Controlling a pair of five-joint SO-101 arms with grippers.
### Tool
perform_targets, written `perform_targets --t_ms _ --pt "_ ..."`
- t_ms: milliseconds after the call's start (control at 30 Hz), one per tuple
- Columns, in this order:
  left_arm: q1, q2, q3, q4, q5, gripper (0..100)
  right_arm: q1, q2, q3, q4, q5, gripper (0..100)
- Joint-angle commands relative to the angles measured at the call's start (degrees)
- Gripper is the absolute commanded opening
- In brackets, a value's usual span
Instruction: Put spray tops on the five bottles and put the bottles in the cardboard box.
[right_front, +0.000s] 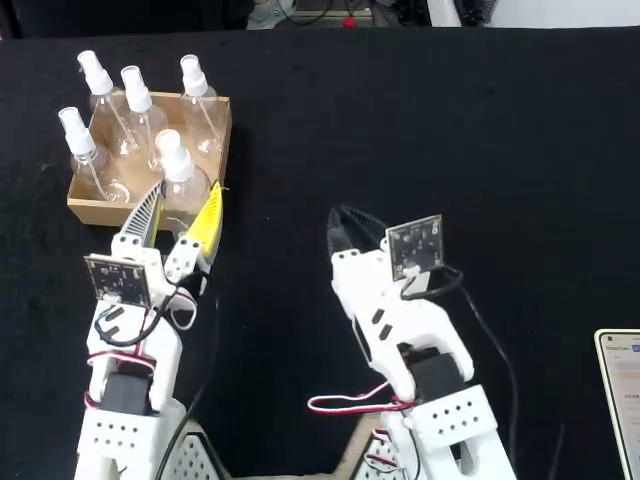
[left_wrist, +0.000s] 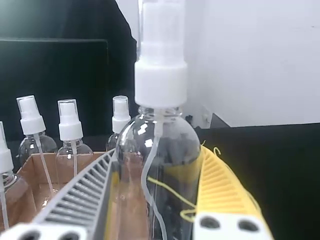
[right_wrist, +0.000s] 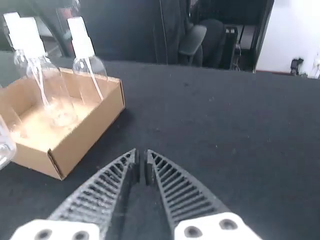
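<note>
Holding fifth bottle upright in clamped left fingers, at cardboard box's near corner; right fingers nearly together, farther off.

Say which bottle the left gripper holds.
The bottle at the cardboard box's near right corner; the left gripper clamps it, the other four stand free.

The nearest bottle hides its base, possibly inside the cardboard box.

A black tabletop bears a white-screened device at its right side, cables lie past its far edge, and a dark chair and white wall stand beyond
</note>
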Motion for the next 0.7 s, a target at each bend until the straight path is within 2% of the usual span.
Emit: perform_targets --t_ms 0,200,300,433,567,667 --pt "-1.4 10.0 1.3 -12.3 0.4 11 0.8 -0.5 -0.5 -2.1 0.4 1.5" --pt "-4.5 33.0 0.7 -35.3 0.4 11 0.8 -0.7 0.4 -2.3 0.4 1.5" --pt "-4.2 44.1 -1.7 -43.5 0.4 11 -0.2 -1.0 1.0 -2.4 0.4 1.5" --pt "-4.5 58.1 -8.7 -47.7 0.4 11 -2.4 -1.0 1.2 -2.4 0.4 1.5" --pt "-4.3 69.5 -15.4 -47.9 0.4 11 -2.9 -0.8 1.3 -2.4 0.4 1.5" --pt "-4.5 73.3 -18.8 -47.9 0.4 11 -2.9 -0.9 1.3 -2.4 0.4 1.5"
